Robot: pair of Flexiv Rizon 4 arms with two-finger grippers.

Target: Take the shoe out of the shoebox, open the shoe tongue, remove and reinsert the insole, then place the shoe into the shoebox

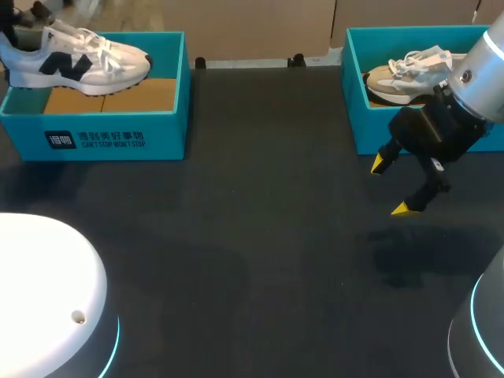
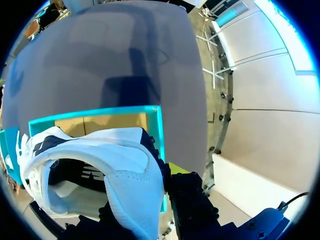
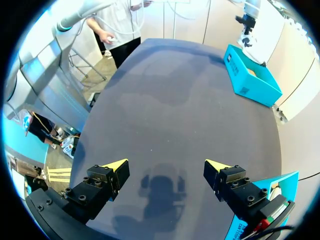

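Observation:
A white shoe [image 1: 79, 59] with a navy side mark hangs above the left teal shoebox [image 1: 118, 134], toe pointing right, with the box's brown floor showing under it. My left gripper [image 2: 142, 192] is shut on the heel of the white shoe [image 2: 125, 170]; one yellow fingertip [image 2: 175, 167] shows beside the heel, and the shoebox [image 2: 100, 117] lies ahead of it. In the head view only a dark bit of that arm shows at the left edge. My right gripper [image 1: 396, 186] hangs open and holds nothing, just in front of the right teal shoebox [image 1: 354, 94]. Its fingertips [image 3: 117, 165] stand wide apart over bare tabletop.
The right shoebox holds a beige shoe [image 1: 405, 79] with white laces. The dark table [image 1: 260, 236] stretches between the two boxes and toward the front. White arm bases [image 1: 47, 299] stand at the front left and front right corners.

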